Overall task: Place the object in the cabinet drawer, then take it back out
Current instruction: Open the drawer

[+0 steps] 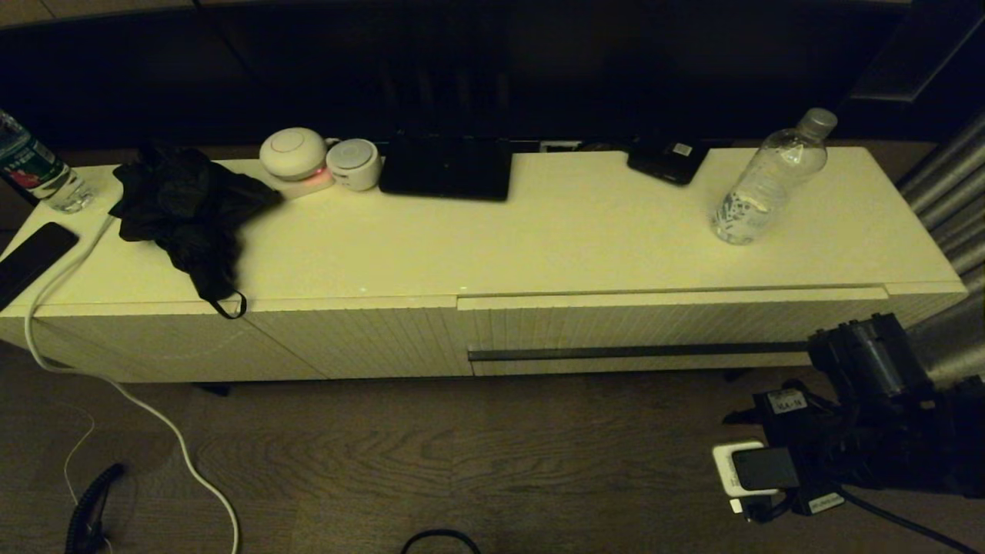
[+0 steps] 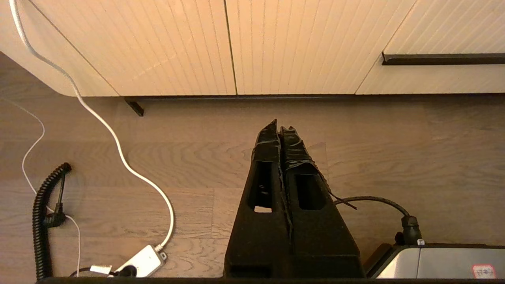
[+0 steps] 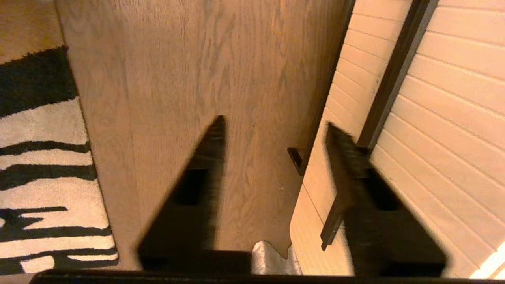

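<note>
Reaching for the handle strip (image 1: 639, 352) of the closed cabinet drawer (image 1: 677, 331), right gripper (image 3: 276, 130), jaws wide apart and empty; risk: one jaw slipping off the thin strip; bottle (image 1: 769, 181) upright near the tabletop's right rear corner; left gripper (image 2: 281, 130) parked, jaws closed, empty; open floor in front

Head camera looks down from above on the cabinet (image 1: 539, 246). Both wrist cameras sit low over the floor (image 2: 394, 157), sharing the ribbed drawer (image 3: 446, 118) front.
</note>
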{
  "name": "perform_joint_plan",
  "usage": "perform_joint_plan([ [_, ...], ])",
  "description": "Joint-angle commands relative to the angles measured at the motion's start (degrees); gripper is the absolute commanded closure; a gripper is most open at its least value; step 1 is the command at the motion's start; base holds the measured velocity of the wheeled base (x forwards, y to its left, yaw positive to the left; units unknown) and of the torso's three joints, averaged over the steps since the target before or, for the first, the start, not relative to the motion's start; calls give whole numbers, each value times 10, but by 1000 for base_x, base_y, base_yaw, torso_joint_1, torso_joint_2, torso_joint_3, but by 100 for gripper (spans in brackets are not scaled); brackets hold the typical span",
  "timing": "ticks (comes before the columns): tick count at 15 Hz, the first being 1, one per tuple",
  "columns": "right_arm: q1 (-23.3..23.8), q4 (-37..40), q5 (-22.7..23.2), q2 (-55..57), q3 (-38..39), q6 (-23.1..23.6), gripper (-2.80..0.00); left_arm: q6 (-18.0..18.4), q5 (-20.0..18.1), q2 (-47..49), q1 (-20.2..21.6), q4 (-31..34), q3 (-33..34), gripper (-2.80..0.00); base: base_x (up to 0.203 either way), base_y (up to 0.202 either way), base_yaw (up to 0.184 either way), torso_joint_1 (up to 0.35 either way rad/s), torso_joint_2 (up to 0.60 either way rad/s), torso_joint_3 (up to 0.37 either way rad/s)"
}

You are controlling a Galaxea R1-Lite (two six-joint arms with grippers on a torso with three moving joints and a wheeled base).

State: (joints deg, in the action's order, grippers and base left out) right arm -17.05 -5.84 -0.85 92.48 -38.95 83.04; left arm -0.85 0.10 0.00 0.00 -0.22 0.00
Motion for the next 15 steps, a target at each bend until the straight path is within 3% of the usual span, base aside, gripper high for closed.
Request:
perform_joint_plan([
  [1,2,-5,0,21,-1,4,-280,0,0,-1,0,0,0,0,0,0,0,0,0,0],
  [6,4,-47,1,95,-16,-19,-280,0,0,-1,0,0,0,0,0,0,0,0,0,0],
  [15,5,-57,-1,182,-88,-83,-280,0,0,-1,0,0,1,0,0,0,0,0,0,0],
])
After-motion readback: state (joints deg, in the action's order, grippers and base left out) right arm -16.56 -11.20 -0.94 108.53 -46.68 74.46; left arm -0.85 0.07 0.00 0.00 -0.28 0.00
